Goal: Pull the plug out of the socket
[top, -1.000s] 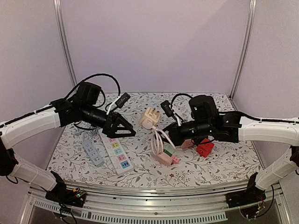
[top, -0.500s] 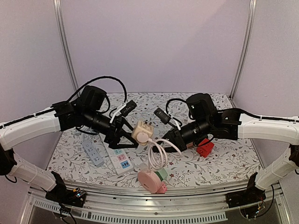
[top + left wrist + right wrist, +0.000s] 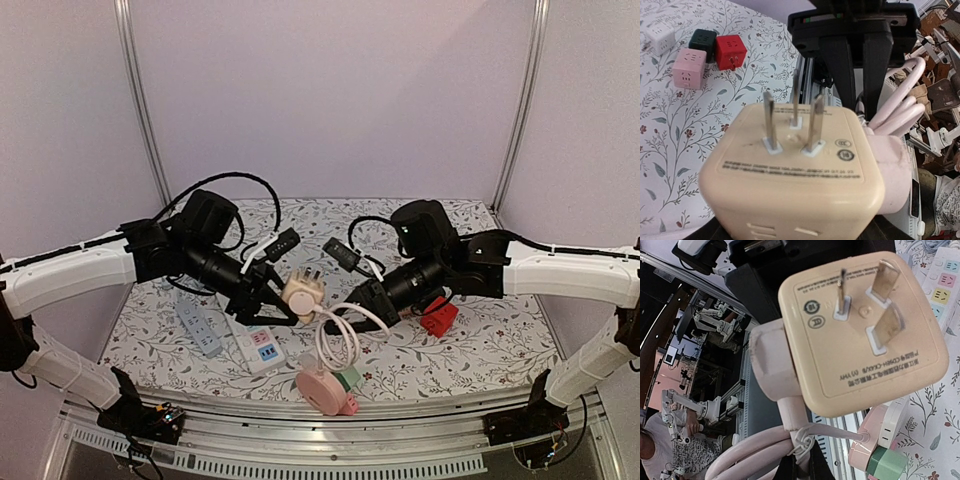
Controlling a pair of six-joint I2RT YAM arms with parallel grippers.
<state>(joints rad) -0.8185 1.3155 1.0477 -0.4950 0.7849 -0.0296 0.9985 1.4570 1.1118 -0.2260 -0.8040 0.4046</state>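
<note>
Two grippers meet in mid-air above the flowered table (image 3: pixel 480 350), and much is hidden there. The left gripper (image 3: pixel 276 297) brackets the cream socket cube (image 3: pixel 303 292), but the cube fills its own camera, so I cannot tell whether the jaws press it. The right gripper (image 3: pixel 357 300) is closed (its pinch point lies on the tied cable) beside the pink plug (image 3: pixel 771 360), which is seated in the cube's side. The cube is glossy, round-cornered plastic with three flat metal prongs (image 3: pixel 769 120). A smooth pale cable (image 3: pixel 335 335) loops down to a round pink reel (image 3: pixel 318 390).
</note>
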